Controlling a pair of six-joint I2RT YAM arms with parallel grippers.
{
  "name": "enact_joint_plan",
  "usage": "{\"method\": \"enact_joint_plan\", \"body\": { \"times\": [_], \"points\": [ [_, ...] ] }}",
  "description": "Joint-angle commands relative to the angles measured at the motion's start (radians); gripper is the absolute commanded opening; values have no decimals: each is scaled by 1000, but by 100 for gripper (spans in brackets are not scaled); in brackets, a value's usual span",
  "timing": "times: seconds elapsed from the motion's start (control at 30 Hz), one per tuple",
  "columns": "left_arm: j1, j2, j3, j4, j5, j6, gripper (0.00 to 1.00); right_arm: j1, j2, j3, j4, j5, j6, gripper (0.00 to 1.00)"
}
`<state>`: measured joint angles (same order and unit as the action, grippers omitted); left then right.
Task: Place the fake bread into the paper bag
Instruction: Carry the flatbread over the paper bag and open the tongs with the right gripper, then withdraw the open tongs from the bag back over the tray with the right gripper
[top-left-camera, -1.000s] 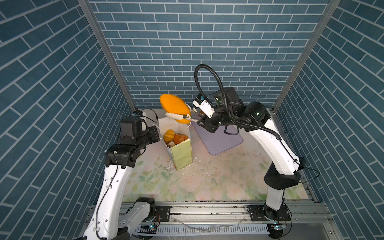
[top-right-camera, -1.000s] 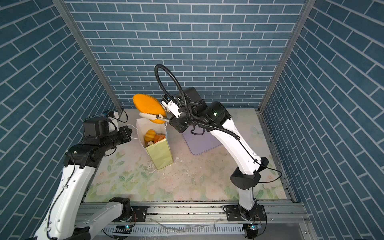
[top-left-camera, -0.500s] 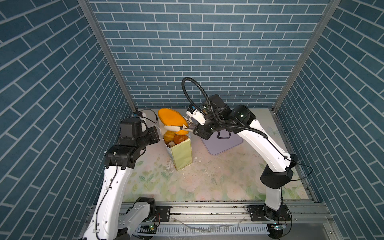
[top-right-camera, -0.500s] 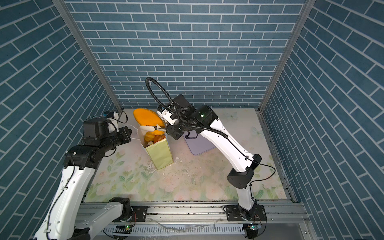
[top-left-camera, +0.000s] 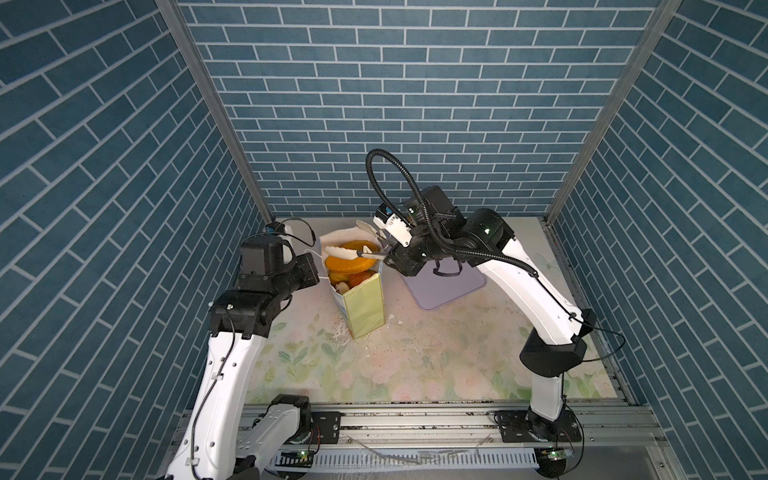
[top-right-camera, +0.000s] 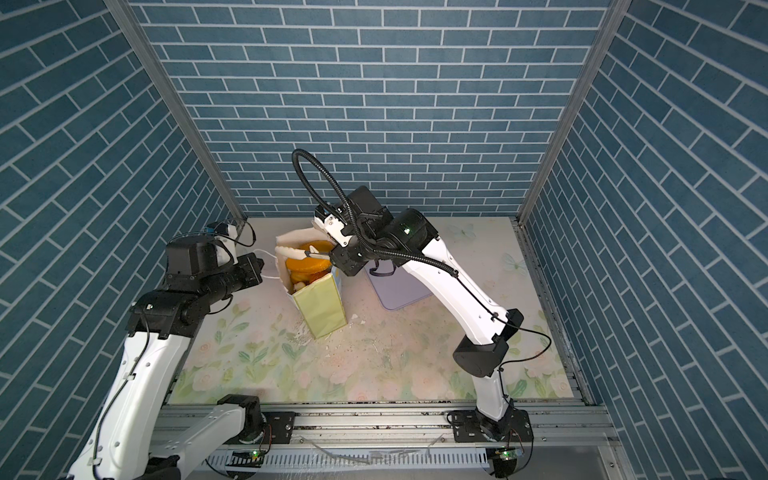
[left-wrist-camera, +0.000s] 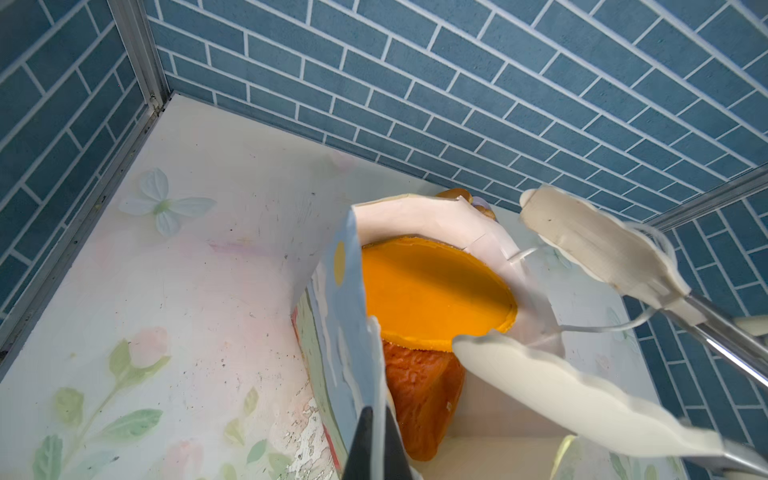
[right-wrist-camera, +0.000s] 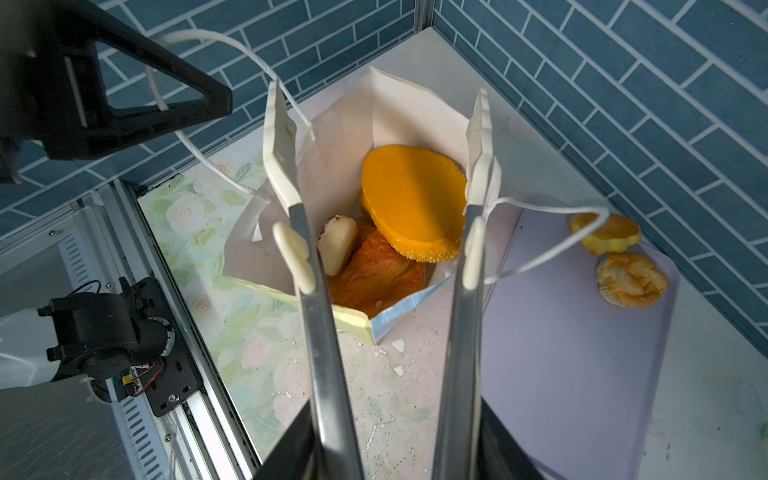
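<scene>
Left gripper (left-wrist-camera: 375, 417): clenched on the paper bag's left string handle
Paper bag (top-left-camera: 365, 303): upright mid-table, just left of the tray
Fake bread (right-wrist-camera: 411, 199): orange loaf inside the bag, on top
Tongs (right-wrist-camera: 322, 332): tips spread over the bag mouth
Right gripper (top-left-camera: 395, 257): grasping the tongs
Tray (right-wrist-camera: 561, 353): two pastries (right-wrist-camera: 631, 279) at its far end

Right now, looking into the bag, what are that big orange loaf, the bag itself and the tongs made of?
The orange loaf looks like foam or rubber: a matte, even orange face with a grainy rim. The paper bag is creased white paper inside, with a printed outside. The tongs have shiny metal arms and off-white tips, perhaps silicone or plastic.
</scene>
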<state>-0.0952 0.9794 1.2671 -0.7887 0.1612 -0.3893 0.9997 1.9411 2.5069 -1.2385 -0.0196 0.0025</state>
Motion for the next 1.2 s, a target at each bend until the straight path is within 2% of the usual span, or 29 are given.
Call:
{"method": "enact_joint_plan", "body": {
  "times": [0.0, 0.2, 0.3, 0.4, 0.67, 0.9, 1.17],
  "points": [
    [-3, -1, 1, -3, 1, 2, 0, 5, -32, 27, 81, 24, -3, 49],
    [-2, 5, 4, -3, 1, 2, 0, -11, -69, 57, 164, 113, -28, 48],
    [-3, 4, 7, -4, -2, 2, 0, -52, -88, 64, 178, 148, -18, 47],
    [-3, 5, 7, -4, -7, 4, 0, -111, -106, 54, 173, 175, -7, 47],
    [-2, 2, 8, -7, -17, 4, 0, -346, -106, -65, 176, 150, 42, 48],
    [-3, 9, 2, -11, -30, 4, 0, -512, 26, -105, 210, 61, 62, 48],
    [-3, 30, 4, -17, -46, 19, 0, -548, 328, 35, 248, -25, 65, 47]
  ]
}}
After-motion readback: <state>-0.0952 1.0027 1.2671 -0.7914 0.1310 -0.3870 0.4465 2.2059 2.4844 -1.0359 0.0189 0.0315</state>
